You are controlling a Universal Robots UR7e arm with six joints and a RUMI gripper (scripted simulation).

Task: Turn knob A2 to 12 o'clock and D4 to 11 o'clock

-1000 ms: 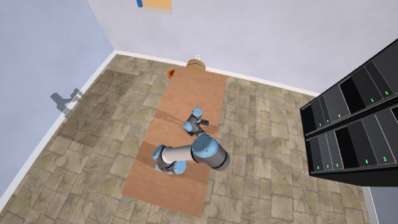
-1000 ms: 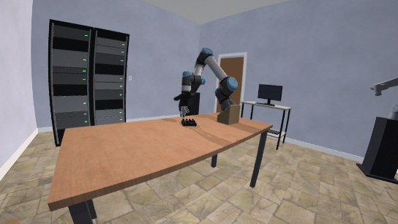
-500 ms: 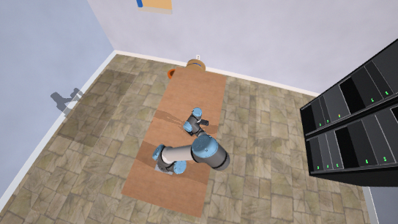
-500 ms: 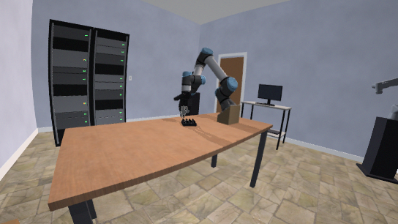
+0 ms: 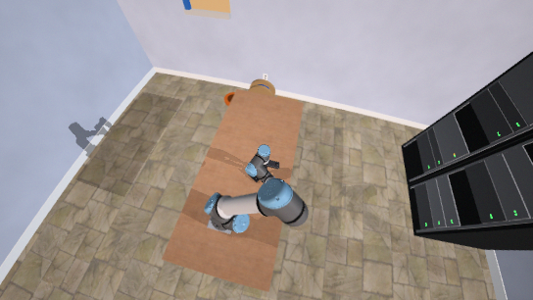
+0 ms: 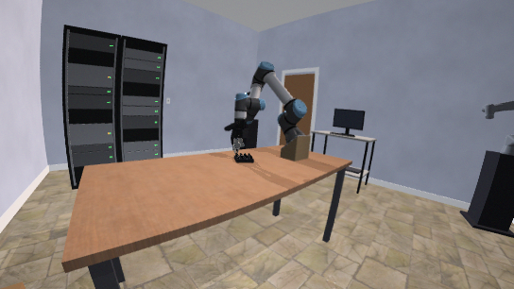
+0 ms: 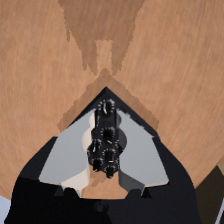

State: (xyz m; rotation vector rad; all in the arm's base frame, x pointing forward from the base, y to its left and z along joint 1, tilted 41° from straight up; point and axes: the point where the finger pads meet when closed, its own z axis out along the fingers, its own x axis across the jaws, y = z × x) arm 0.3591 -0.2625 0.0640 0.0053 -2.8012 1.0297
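On the table (image 5: 255,115) (image 6: 179,194) (image 7: 37,75), the arm (image 5: 239,206) (image 6: 282,90) reaches toward the exterior view's 9 o'clock, where the knob box (image 6: 244,160) (image 7: 106,121) sits beneath the gripper (image 6: 237,151) (image 7: 104,142), its fingers nearly closed, any grip on a knob impossible to tell.

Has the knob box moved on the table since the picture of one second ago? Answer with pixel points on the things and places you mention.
No. In the exterior view, the knob box (image 6: 244,160) (image 7: 106,122) shows no visible shift against the brown block (image 6: 289,153) under the arm.
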